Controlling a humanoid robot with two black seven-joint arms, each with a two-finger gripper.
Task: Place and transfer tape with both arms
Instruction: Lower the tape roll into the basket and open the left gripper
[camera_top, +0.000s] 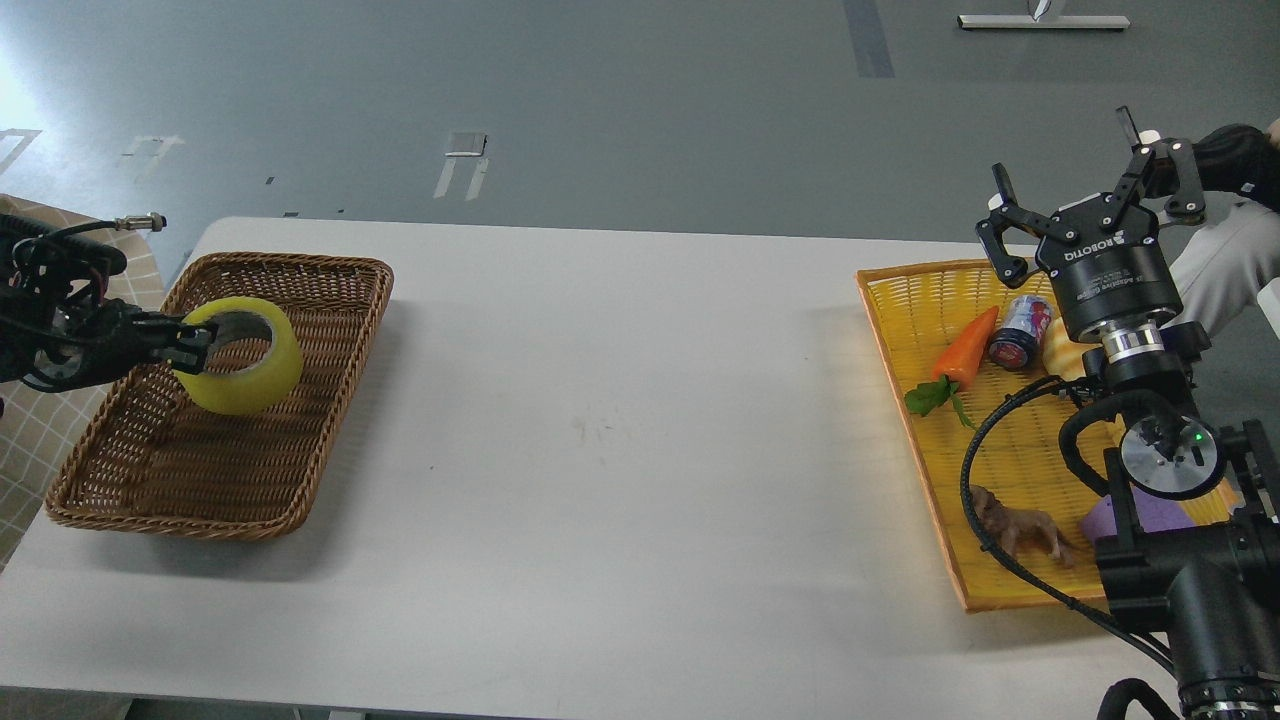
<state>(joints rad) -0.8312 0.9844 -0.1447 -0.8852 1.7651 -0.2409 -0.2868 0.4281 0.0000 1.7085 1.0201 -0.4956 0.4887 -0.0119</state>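
Left tool grips the tape over the brown basket; right tool spread, idle. Judged next: set the tape down in the basket.

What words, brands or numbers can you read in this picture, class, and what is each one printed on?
"ROBOTIQ": white letters, seen upside down, on the body of the right end effector.
The can in the yellow tray has a coloured printed label, too blurred to read.
The tape, held by the left end effector over the brown basket, shows no readable text.
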